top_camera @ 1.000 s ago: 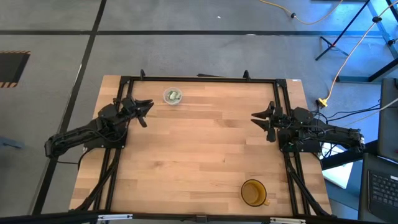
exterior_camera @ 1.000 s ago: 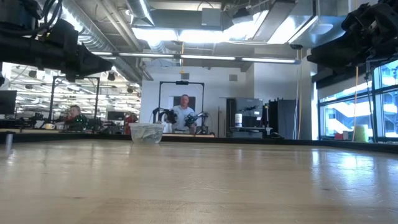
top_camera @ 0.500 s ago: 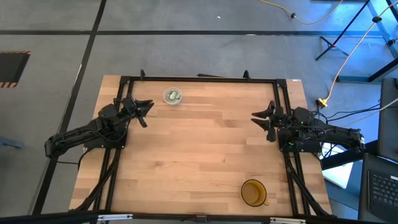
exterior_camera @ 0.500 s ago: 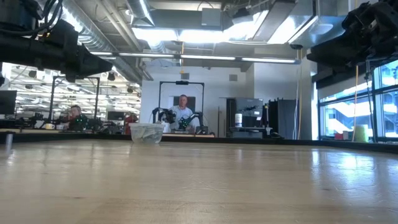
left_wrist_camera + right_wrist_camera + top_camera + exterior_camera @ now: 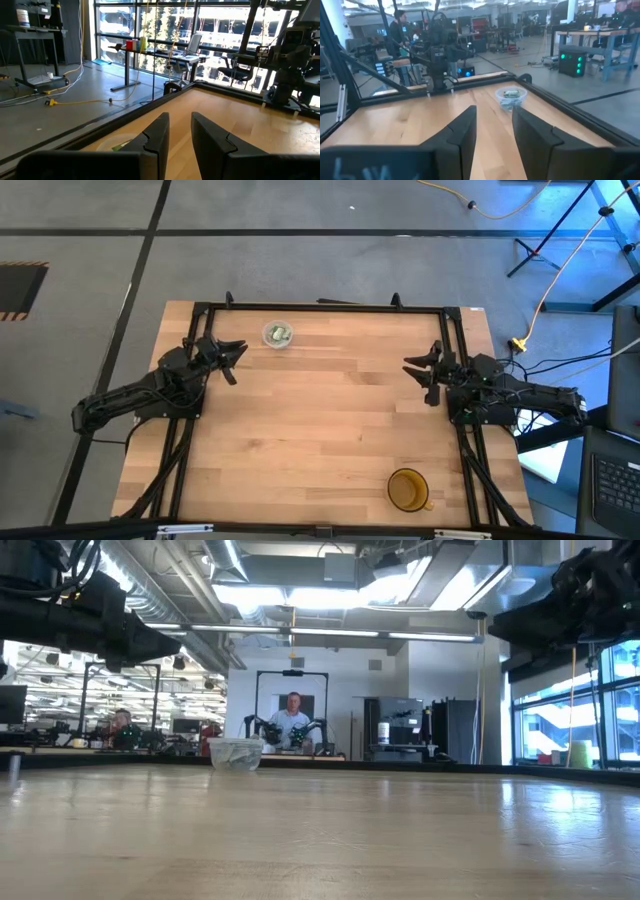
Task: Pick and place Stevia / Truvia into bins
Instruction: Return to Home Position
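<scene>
A small clear cup [image 5: 278,335] stands on its base near the table's far edge, left of centre, with green and white sachets [image 5: 281,334] lying inside it. The low view shows the cup [image 5: 235,753] far off, and the right wrist view shows the cup [image 5: 511,97] with a sachet [image 5: 510,93] at its top. I see no sachets loose on the table. My left gripper [image 5: 239,360] hovers open just left of and nearer than the cup, whose rim [image 5: 117,145] shows beside its fingers. My right gripper [image 5: 413,375] hovers open by the table's right edge, pointing left.
An amber cup [image 5: 406,490] stands near the table's near edge, right of centre. A black frame rail [image 5: 320,307] runs along the far edge and down both sides. Bare wood lies between the arms. People [image 5: 293,720] sit in the room beyond the table.
</scene>
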Robot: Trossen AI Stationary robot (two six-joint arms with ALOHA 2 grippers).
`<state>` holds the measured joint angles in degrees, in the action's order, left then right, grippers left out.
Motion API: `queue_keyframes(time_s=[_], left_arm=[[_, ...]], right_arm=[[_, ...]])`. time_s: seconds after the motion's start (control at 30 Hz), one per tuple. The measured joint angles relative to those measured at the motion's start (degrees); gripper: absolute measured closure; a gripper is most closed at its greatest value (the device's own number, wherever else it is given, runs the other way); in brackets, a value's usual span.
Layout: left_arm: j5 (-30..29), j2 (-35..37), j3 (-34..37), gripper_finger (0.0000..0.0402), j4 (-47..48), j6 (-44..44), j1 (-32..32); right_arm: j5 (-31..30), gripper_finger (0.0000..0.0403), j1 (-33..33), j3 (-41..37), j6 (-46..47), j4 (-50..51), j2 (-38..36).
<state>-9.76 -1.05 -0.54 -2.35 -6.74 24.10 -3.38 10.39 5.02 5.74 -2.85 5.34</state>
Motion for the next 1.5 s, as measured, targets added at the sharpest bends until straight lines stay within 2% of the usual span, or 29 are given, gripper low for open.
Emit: queue_keyframes(time_s=[0.4, 0.7, 0.8, 1.2, 1.5], left_arm=[[0.0, -0.01, 0.0, 0.0327, -0.02, 0.0, 0.0], [0.0, -0.01, -0.02, 0.0327, 0.0, 0.0, 0.0], [0.0, -0.01, -0.02, 0.0327, 0.0, 0.0, 0.0], [0.01, -0.01, -0.02, 0.0327, 0.0, 0.0, 0.01], [0.0, -0.01, -0.02, 0.0327, -0.01, 0.0, 0.02]], right_arm=[[-0.02, 0.0273, -0.02, -0.05, -3.18, -3.57, -0.02], [0.43, 0.0273, -0.04, -2.2, 3.88, -3.02, -0.02], [0.45, 0.0273, -0.02, -2.39, 1.24, -2.39, 0.0], [0.48, 0.0273, -0.04, -2.45, 1.27, -2.53, -0.02], [0.51, 0.0273, -0.07, -4.66, 1.47, -1.57, -4.51]])
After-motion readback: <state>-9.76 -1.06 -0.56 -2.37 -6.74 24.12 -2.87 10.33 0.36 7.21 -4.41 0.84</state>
